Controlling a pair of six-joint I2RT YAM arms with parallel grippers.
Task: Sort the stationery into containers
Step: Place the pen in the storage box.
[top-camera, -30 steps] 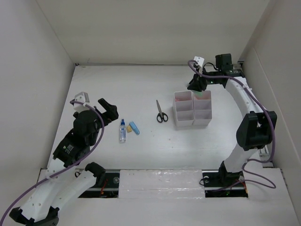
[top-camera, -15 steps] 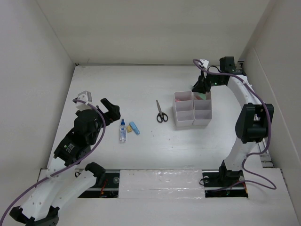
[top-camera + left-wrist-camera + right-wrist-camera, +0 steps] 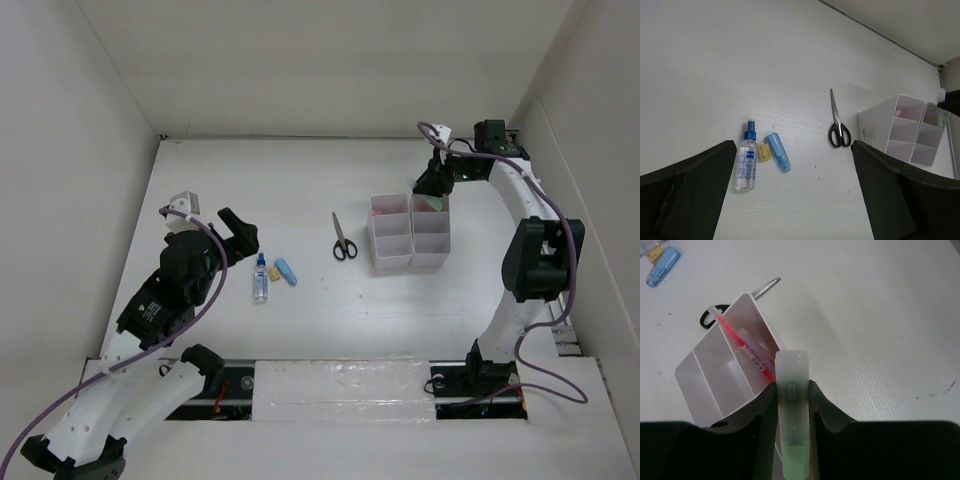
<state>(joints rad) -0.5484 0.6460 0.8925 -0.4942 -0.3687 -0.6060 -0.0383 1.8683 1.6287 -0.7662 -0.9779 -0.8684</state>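
White table (image 3: pixel 300 180) with plain white walls around it. Right gripper (image 3: pixel 432 183) is clamped on the green marker (image 3: pixel 792 420), held over the far end of the right box (image 3: pixel 431 240); contact with the box unclear. Left box (image 3: pixel 390 245) stands touching it, pink pens (image 3: pixel 742 342) leaning in its far compartment. Scissors (image 3: pixel 342 238) lie just left of the boxes. Bottle (image 3: pixel 260 279), small yellow block (image 3: pixel 274 273) and blue marker (image 3: pixel 286 271) lie together further left. Left gripper (image 3: pixel 238 235) hangs near them, fingers spread wide, holding nothing.
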